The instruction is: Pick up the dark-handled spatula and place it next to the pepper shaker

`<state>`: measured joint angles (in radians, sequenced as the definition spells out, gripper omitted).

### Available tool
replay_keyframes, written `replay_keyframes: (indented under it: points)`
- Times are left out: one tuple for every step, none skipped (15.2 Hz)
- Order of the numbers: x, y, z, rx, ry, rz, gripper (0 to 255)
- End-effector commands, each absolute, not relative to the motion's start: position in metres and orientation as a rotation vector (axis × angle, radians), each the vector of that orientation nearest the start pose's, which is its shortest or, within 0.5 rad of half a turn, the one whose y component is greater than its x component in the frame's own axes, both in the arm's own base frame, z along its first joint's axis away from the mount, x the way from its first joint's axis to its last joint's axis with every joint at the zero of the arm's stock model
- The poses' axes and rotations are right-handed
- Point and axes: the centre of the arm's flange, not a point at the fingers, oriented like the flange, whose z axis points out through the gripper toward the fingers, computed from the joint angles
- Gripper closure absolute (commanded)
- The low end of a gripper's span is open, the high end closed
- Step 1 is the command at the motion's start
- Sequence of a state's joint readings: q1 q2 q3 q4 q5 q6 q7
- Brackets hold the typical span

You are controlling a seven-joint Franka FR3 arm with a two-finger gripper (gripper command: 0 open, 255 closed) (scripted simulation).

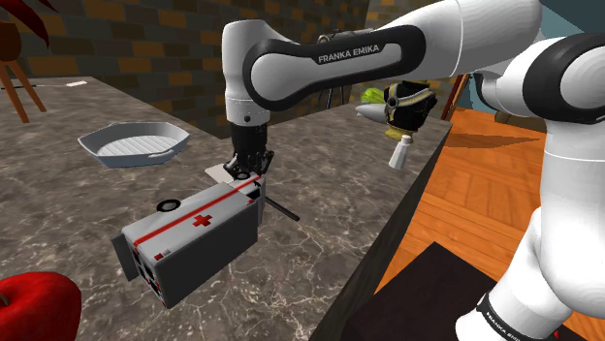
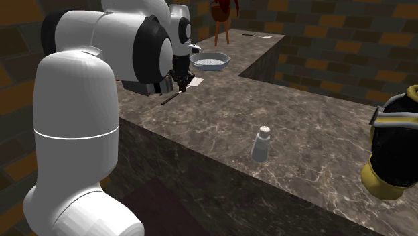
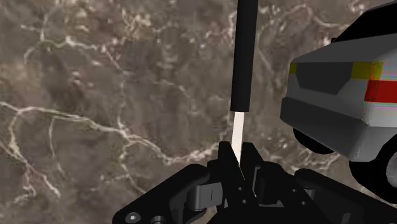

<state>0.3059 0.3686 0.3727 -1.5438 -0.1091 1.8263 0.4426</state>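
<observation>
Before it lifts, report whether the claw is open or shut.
Shut on the spatula: the claw clasps its pale neck just past the dark handle.

White arm (image 1: 465,39), dark joints (image 1: 276,77), FRANKA EMIKA txt (image 1: 351,51), blk gripper (image 3: 236,153)

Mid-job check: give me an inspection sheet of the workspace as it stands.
Surface: dark marbled countertop.
Job's things: dark-handled spatula, clasped at its pale shaft; pepper shaker upright near the counter edge, well apart from the spatula.
Clutter: toy ambulance beside the hand; white dish; red object; black-and-yellow object.
Grippers: hand shut on the spatula.
Cables: nothing seen.
Surroundings: brick wall, wooden floor.
</observation>
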Motion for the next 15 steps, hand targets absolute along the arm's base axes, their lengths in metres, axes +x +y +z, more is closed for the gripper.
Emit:
replay_keyframes:
  points:
    - [0.535,0.381,0.446,-3.124,-0.39,0.104,255]
    - [0.535,0.381,0.446,-3.124,-0.39,0.104,255]
    - [0.535,0.381,0.452,-3.124,-0.39,0.104,255]
    - [0.535,0.381,0.457,-3.124,-0.39,0.104,255]
    - [0.535,0.381,0.462,-3.124,-0.39,0.104,255]
    - [0.535,0.381,0.468,-3.124,-0.39,0.104,255]
    - [0.535,0.381,0.473,-3.124,-0.39,0.104,255]
    - [0.535,0.381,0.478,-3.124,-0.39,0.104,255]
    - [0.535,0.381,0.483,-3.124,-0.39,0.104,255]
    - [0.535,0.381,0.489,-3.124,-0.39,0.104,255]
    - [0.535,0.381,0.494,-3.124,-0.39,0.104,255]
    - [0.535,0.381,0.499,-3.124,-0.39,0.104,255]
    - [0.535,0.381,0.505,-3.124,-0.39,0.104,255]
    - [0.535,0.381,0.51,-3.124,-0.39,0.104,255]
    - [0.535,0.381,0.515,-3.124,-0.39,0.104,255]
